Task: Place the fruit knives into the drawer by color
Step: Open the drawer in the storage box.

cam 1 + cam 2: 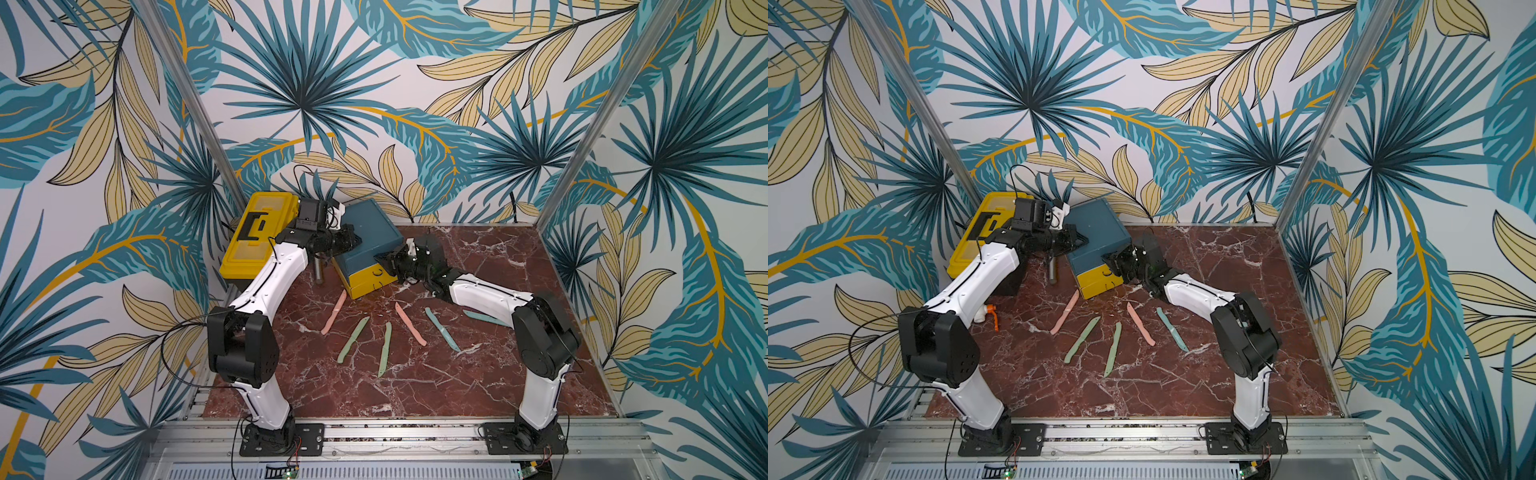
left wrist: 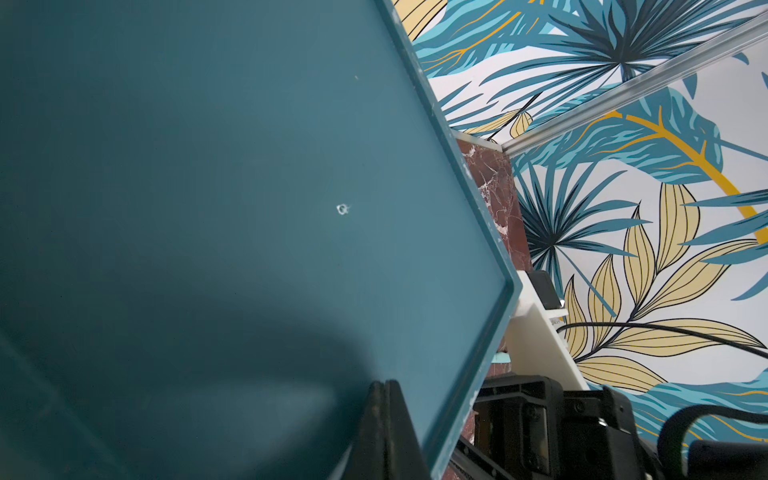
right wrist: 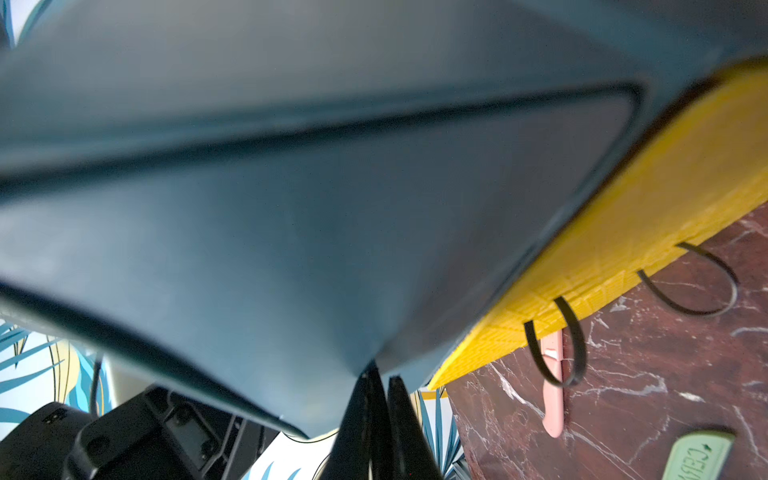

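Note:
The drawer [image 1: 368,232] is a dark teal chest with yellow fronts [image 1: 370,282] and black loop pulls [image 3: 698,286], standing at the back of the table. My left gripper [image 1: 354,242] is shut, its tips [image 2: 384,386] resting against the chest's flat teal face [image 2: 208,166]. My right gripper [image 1: 384,259] is shut too, its tips [image 3: 380,374] against the chest's near corner [image 3: 291,208]. Six fruit knives lie fanned out in front: pink [image 1: 334,311], green [image 1: 353,338], green [image 1: 385,349], pink [image 1: 410,324], teal [image 1: 441,328], teal [image 1: 484,318]. Neither gripper holds a knife.
A yellow toolbox [image 1: 257,237] with a black handle stands left of the chest, against the wall. A grey metal cylinder [image 1: 319,272] stands between them. A white valve with an orange handle [image 1: 988,313] lies by the left arm. Patterned walls close in three sides.

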Controlling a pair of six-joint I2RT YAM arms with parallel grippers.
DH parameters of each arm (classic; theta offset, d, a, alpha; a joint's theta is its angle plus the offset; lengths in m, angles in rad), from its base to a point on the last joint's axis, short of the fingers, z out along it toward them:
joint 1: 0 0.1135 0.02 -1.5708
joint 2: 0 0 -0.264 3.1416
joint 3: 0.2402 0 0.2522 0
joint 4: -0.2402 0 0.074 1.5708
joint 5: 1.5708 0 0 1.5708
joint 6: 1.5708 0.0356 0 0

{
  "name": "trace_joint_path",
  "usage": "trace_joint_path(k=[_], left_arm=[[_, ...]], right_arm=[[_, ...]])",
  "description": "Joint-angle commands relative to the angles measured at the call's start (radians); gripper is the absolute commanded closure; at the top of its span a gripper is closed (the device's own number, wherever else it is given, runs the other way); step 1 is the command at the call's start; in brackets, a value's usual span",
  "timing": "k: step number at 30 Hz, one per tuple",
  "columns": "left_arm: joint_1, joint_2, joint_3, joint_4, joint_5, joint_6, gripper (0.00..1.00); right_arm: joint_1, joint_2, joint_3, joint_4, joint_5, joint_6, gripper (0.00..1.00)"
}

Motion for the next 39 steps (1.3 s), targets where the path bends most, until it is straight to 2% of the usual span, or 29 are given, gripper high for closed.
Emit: trace_joint_path(k=[1,8,19,28,30,31,33,34,35,37,39], left_arm=[[-0.003,0.029,-0.022,-0.045,0.004,0.024,1.00],[0.001,0.032,-0.022,-0.037,0.000,0.018,1.00],[0.015,0.041,-0.024,-0.012,0.008,0.006,1.00],[0.018,0.046,-0.018,0.004,0.015,-0.005,1.00],[0.019,0.049,-0.010,0.000,0.018,-0.007,1.00],[0.018,0.050,-0.007,-0.001,0.017,-0.006,1.00],[0.018,0.050,0.001,-0.005,0.017,-0.005,1.00],[0.019,0.050,0.004,-0.005,0.015,-0.004,1.00],[0.019,0.052,0.008,-0.005,0.016,-0.002,1.00],[0.018,0.055,0.019,-0.009,0.018,0.000,1.00],[0.019,0.058,0.030,-0.011,0.019,0.001,1.00]], right_arm=[[0.001,-0.001,0.002,-0.007,0.031,-0.034,0.96],[0.001,-0.049,-0.033,-0.037,-0.011,-0.056,0.99],[0.000,-0.264,-0.252,-0.107,-0.036,-0.092,0.99],[0.000,-0.380,-0.349,-0.197,0.003,-0.127,0.97],[-0.003,-0.395,-0.329,-0.263,0.010,-0.153,0.90],[-0.004,-0.404,-0.319,-0.296,0.013,-0.162,0.78],[-0.008,-0.436,-0.310,-0.358,0.030,-0.179,0.46],[-0.009,-0.454,-0.308,-0.376,0.034,-0.188,0.33],[-0.012,-0.471,-0.305,-0.403,0.040,-0.199,0.25],[-0.021,-0.504,-0.307,-0.441,0.045,-0.221,0.16],[-0.034,-0.547,-0.315,-0.500,0.064,-0.243,0.12]])
